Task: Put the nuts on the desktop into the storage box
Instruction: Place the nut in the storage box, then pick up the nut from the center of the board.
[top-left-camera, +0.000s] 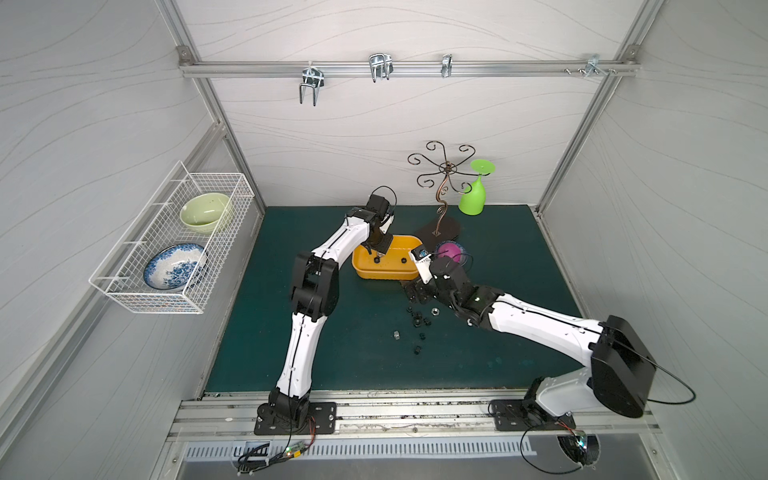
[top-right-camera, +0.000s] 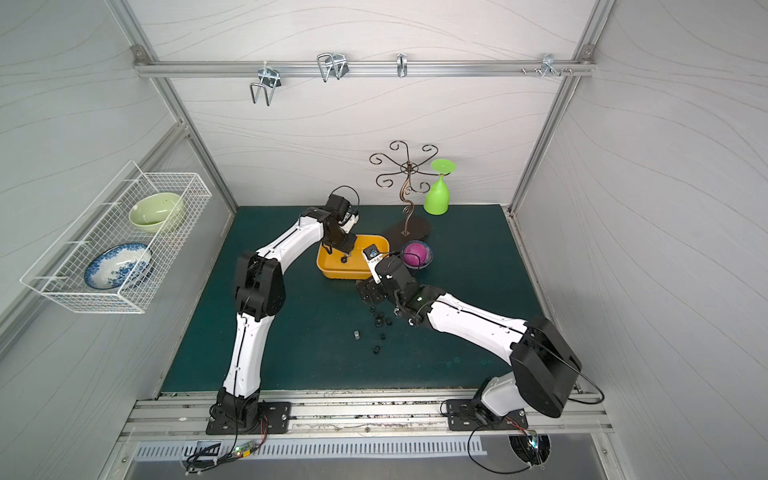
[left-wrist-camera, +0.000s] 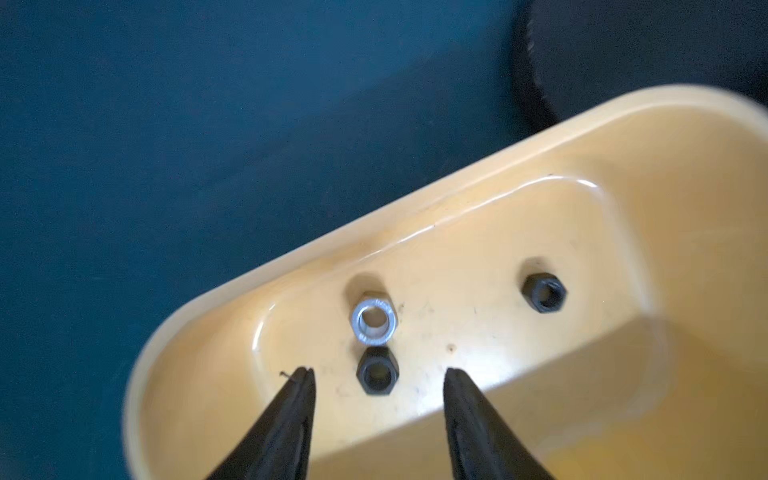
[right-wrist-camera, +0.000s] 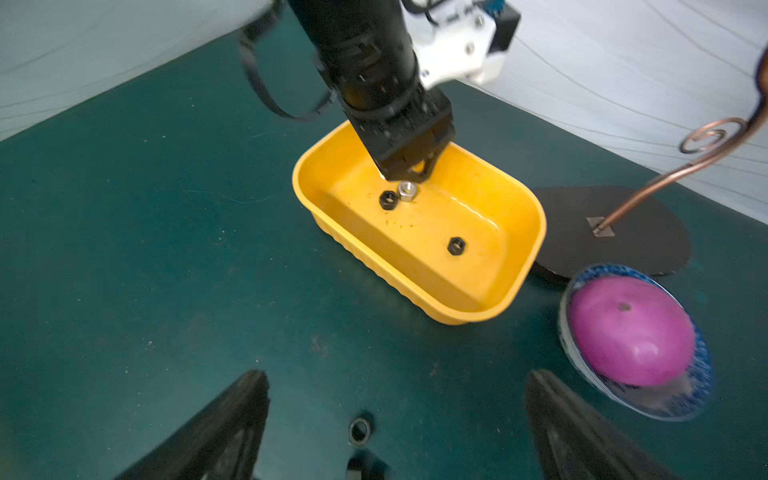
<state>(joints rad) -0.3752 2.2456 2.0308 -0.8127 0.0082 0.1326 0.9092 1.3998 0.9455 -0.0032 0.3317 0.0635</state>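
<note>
Nuts (left-wrist-camera: 375, 323) in storage box (right-wrist-camera: 415, 266): two black, one silver.

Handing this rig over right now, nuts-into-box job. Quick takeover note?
Left gripper: open, empty, tips low inside the shallow yellow plastic storage box.
Right gripper: open wide, empty, hovering over the dark teal desktop; a small black hex nut lies below between its fingers, not gripped.
Done: three in the box: a shiny silver hex nut and a black nut side by side, and another black nut apart.
Left: the scattered loose nuts, mostly black, on the desktop in front of the box.
</note>
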